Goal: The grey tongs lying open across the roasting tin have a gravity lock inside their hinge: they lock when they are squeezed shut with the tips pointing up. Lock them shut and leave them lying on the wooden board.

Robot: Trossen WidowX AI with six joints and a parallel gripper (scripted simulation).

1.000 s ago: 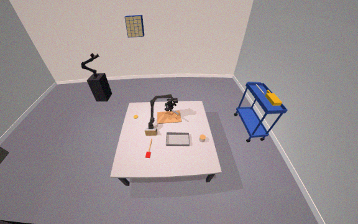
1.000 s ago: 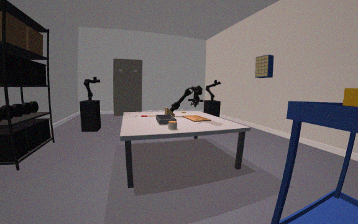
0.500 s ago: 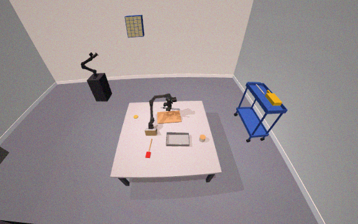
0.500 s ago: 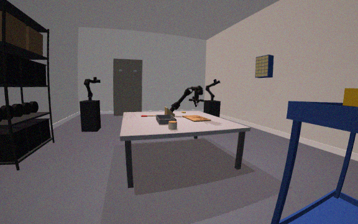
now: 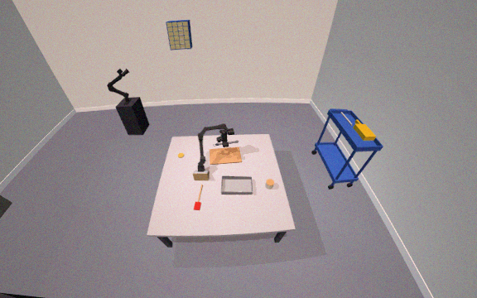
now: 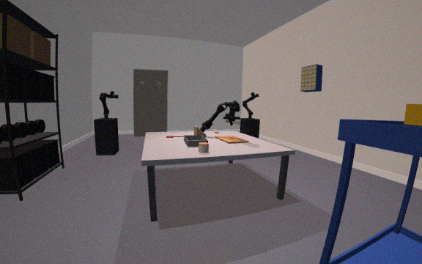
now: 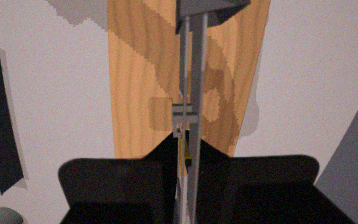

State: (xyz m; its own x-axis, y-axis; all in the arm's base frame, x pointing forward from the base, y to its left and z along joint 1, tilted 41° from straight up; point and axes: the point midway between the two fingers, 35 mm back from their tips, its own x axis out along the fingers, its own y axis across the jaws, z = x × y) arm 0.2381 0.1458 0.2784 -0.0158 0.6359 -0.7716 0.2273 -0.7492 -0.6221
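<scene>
My gripper [image 5: 225, 144] [image 6: 231, 123] [image 7: 180, 135] is shut on the grey tongs [image 5: 233, 142] [image 7: 196, 75]. It points down and holds them in the air above the wooden board [image 5: 215, 160] [image 6: 226, 138] [image 7: 130, 100]. The tongs lie roughly level in the top view and run along the board's length. In the wrist view their two arms are close together and nearly parallel, with a dark grey block at the top end. The fingers hide part of the tongs. Whether the lock has caught cannot be told.
The roasting tin [image 5: 237, 193] [image 6: 195, 141] [image 7: 2, 120] stands in front of the board. A round orange-topped pot [image 5: 270, 183] [image 6: 204, 147] stands to its right. A red-ended spatula [image 5: 197, 205] and a small yellow item [image 5: 180, 156] lie on the table.
</scene>
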